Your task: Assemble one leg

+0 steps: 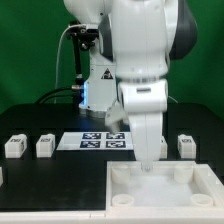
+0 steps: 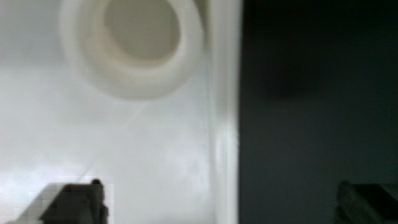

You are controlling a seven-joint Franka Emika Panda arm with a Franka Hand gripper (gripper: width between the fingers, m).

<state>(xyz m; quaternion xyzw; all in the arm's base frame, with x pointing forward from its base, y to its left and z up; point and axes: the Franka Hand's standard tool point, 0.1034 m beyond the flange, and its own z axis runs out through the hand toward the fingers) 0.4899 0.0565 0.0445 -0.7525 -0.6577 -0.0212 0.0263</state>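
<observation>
- Over the far edge of the tabletop, we are hovering the claw with its jaws spread wide and nothing between them. In the wrist view the fingertips are standing well apart, one above the white board and the other above the dark worktop.
- We are seeing one round corner socket in the wrist view, and it is lying empty.
- We are finding the leg nearest the claw off the tabletop, sitting on the worktop toward the exterior view's right, near the tabletop's far corner. Two other legs are sitting toward the exterior view's left, beside the marker board.
- We are judging the step in hand to be fetching a leg. Doing it well is asking us to rise clear of the tabletop, centre the open jaws over the block, square them to its flat sides, and close only once both fingers are low around it, so that it is not tipping or twisting.
- We are reading the nearest leg as turning its tagged face upward. It is looking squat and about as wide as tall at this size, so we are not able to tell which way its long axis is running, and we are advising a check before choosing the grasp.
</observation>
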